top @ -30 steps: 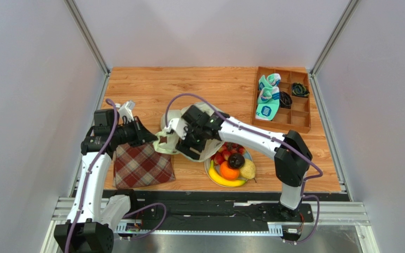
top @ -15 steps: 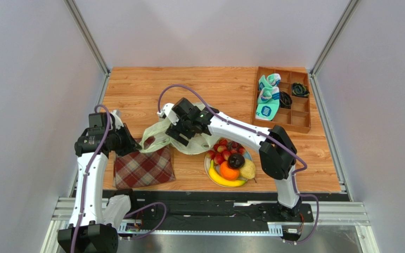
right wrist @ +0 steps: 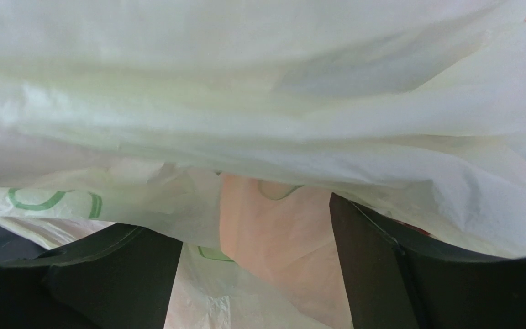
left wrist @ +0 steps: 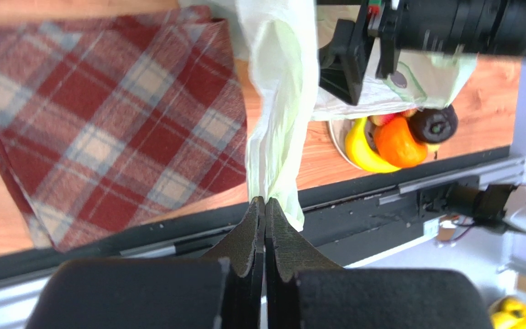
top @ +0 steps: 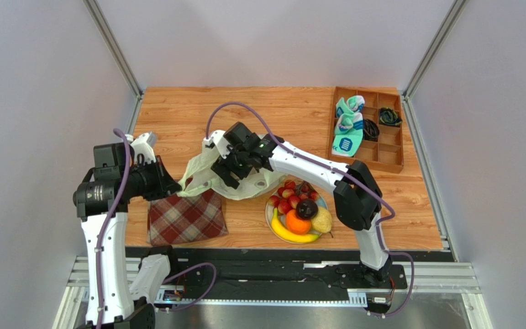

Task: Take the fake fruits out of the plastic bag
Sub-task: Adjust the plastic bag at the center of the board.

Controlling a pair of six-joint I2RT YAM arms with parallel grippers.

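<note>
The plastic bag [top: 200, 171] lies crumpled left of the plate, one handle pulled out to the left. My left gripper [top: 174, 186] is shut on that handle; in the left wrist view the pale green strip [left wrist: 279, 103] runs up from the closed tips [left wrist: 264, 201]. My right gripper [top: 230, 173] hangs over the bag's middle, jaws wide apart, with loose bag film [right wrist: 259, 103] draped in front of them [right wrist: 255, 260]. The fake fruits sit on the plate [top: 270, 218]: red grapes [top: 285, 203], plum [top: 306, 208], orange [top: 297, 222], pear [top: 323, 221], banana [top: 292, 236].
A red plaid cloth [top: 185, 216] lies flat under the stretched handle near the table's front edge. A wooden divided tray [top: 368, 154] with socks and dark items stands at the back right. Grey walls close in both sides.
My left arm drew back to the left, stretching the bag handle. My right gripper moved back and slightly left, away from the plate, and its jaws spread wider over the bag.
</note>
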